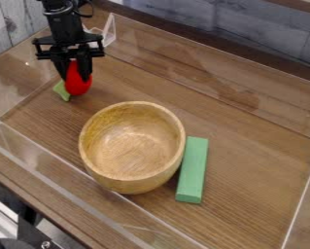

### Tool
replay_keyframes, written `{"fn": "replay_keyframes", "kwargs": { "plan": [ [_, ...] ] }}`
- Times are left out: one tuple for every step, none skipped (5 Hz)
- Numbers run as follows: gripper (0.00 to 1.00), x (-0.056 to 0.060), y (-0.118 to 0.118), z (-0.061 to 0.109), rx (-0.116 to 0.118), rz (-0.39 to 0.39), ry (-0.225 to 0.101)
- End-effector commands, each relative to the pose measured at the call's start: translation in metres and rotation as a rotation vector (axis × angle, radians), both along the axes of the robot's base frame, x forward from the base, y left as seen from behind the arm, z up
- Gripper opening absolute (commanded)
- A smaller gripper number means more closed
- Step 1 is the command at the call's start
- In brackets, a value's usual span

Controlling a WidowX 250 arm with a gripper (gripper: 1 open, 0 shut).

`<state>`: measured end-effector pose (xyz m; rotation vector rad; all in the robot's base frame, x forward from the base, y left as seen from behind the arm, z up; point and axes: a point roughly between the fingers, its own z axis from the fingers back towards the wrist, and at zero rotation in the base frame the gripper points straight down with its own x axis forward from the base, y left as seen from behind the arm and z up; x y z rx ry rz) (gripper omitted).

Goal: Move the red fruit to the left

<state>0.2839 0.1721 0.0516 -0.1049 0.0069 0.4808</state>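
Observation:
The red fruit point(77, 80) is a small bright red toy with a green leaf piece point(62, 91) at its lower left. It hangs just above the wooden tabletop at the far left, up and left of the wooden bowl. My black gripper point(74, 70) points straight down from above, and its fingers are shut on the top of the red fruit. Whether the fruit's underside touches the table I cannot tell.
A round wooden bowl point(131, 146) sits in the middle. A green rectangular block point(193, 169) lies against its right side. Clear acrylic walls point(27, 146) ring the wooden table, with one edge close behind the gripper.

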Motion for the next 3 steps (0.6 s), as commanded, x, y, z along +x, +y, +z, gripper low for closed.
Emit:
{"fn": "replay_keyframes", "kwargs": {
  "plan": [
    [1.00, 0.009, 0.017, 0.015, 0.037, 0.108, -0.031],
    [1.00, 0.015, 0.028, 0.015, 0.042, 0.212, -0.017],
    [1.00, 0.014, 0.020, 0.022, 0.037, 0.157, -0.023]
  ]
}}
